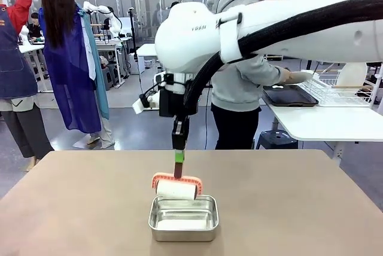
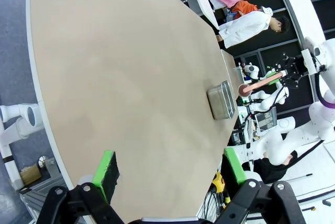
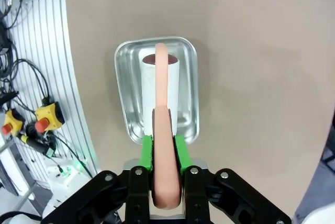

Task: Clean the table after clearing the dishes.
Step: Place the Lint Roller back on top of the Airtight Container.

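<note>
Right hand (image 3: 163, 148) is clamped on the roller (image 1: 176, 189) handle, roller over the pan (image 1: 183, 218) at worktop (image 1: 299, 208) 6 o'clock; left hand (image 2: 170, 174) gapes empty. Dishes look cleared; next, lower and roll across bare worktop

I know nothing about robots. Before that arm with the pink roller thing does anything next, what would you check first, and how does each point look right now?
1. Grip on the salmon-pink handled lint roller with its white roll: ok, the right gripper is shut on the handle.
2. Roller's position: ok, it hangs over the small shiny steel rectangular pan; whether it touches the pan, cannot tell.
3. Brownish-taupe table top free of plates and trays: ok.
4. Left gripper out of the way: ok, open and holding nothing, at the table's edge far from the pan.
5. Person in the grey hoodie: ok, at the white side table, turned away.
</note>
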Robot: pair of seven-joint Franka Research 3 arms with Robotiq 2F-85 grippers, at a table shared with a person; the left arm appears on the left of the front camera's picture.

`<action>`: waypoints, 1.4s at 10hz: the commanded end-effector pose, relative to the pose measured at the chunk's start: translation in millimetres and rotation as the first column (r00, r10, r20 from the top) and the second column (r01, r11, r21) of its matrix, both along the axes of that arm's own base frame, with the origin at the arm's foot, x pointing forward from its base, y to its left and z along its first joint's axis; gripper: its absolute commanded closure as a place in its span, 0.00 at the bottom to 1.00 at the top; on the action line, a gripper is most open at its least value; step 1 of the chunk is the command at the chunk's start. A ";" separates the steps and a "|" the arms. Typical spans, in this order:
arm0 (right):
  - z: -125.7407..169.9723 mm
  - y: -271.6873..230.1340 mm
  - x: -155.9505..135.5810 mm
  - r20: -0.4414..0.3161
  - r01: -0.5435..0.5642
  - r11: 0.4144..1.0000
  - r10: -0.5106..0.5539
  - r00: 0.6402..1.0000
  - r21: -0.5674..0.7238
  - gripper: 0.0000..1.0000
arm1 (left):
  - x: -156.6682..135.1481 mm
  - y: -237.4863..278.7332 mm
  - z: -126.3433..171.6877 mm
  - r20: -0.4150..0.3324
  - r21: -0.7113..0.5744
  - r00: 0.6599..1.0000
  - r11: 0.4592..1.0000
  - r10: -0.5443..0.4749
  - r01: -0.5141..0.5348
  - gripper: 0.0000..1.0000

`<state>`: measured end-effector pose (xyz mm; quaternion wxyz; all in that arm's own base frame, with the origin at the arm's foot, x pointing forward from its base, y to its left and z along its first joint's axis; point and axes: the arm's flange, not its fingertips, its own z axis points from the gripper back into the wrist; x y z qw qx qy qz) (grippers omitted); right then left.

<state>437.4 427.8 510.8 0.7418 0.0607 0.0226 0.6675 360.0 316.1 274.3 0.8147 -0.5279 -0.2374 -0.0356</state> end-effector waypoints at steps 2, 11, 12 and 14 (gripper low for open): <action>-32.7 22.0 9.8 -0.079 -0.094 0.995 0.091 0.993 -0.028 0.79 | -3.7 1.2 3.9 -0.010 0.008 1.000 1.000 -0.007 0.007 0.00; -72.0 9.8 49.0 -0.135 -0.113 0.990 0.101 0.986 -0.084 0.79 | -3.7 1.2 3.9 -0.010 0.008 1.000 1.000 -0.007 0.007 0.00; -79.6 6.1 55.8 -0.110 -0.107 0.991 0.098 0.989 -0.081 0.79 | -3.7 1.2 3.9 -0.010 0.008 1.000 1.000 -0.007 0.007 0.00; -90.0 -1.6 61.0 -0.061 -0.081 0.994 0.076 0.995 -0.079 0.79 | -3.7 1.2 3.9 -0.010 0.008 1.000 1.000 -0.007 0.007 0.00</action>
